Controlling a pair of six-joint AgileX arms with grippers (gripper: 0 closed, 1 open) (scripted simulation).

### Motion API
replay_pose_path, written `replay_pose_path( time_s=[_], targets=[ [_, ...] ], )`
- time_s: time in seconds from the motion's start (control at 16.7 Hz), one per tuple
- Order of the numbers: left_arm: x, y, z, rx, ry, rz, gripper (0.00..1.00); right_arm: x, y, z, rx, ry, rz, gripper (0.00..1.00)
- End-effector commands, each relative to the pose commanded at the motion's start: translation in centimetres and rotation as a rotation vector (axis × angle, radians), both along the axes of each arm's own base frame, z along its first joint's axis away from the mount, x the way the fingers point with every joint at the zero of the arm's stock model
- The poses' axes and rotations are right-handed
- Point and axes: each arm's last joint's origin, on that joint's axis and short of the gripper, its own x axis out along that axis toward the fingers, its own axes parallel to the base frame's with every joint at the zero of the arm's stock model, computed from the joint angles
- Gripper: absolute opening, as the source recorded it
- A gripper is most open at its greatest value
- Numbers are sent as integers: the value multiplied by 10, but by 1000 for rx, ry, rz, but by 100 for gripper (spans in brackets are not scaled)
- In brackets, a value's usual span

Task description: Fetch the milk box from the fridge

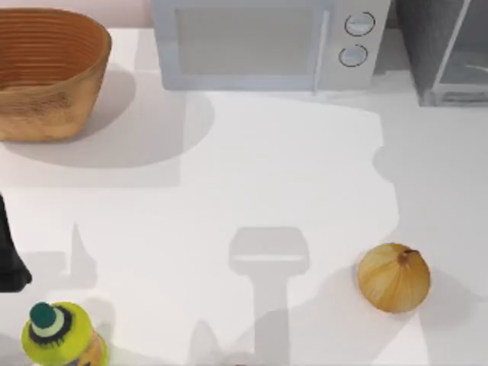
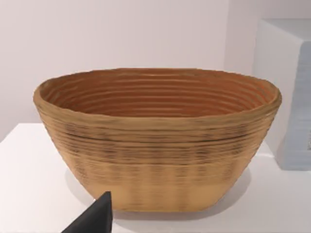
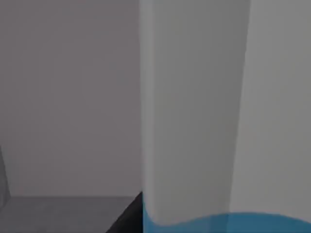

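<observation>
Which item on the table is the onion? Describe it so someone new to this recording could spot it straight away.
Start at the light grey microwave with two round knobs along the back of the white table, then come forward to the table's front right. There a round, golden-brown onion with papery skin and a small dark stem tip sits alone. The yellow-green bottle with a green cap stands at the front left.

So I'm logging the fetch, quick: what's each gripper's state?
Left gripper: empty.
Right gripper: close against the milk box; grip cannot be told.
</observation>
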Motion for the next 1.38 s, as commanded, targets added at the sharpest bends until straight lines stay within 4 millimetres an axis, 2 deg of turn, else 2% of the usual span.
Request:
replay_pose_path(
  time_s=[0.12,0.42,0.6,0.9,1.02,1.14,1.38],
  targets=[
    [0,0,0,0,0,0,100,0,0,6,0,-3,0,0],
    [0,0,0,0,0,0,100,-4,0,5,1,0,2,0],
    [0,0,0,0,0,0,100,-24,-1,7,-3,-3,0,0],
    [0,0,0,0,0,0,100,-80,0,1,6,18,-1,0],
    [0,0,0,0,0,0,100,-95,1,2,4,9,0,0],
    [0,0,0,0,0,0,100,-100,1,4,2,2,1,0],
    [0,0,0,0,0,0,100,-99,3,2,6,8,5,0]
  ],
)
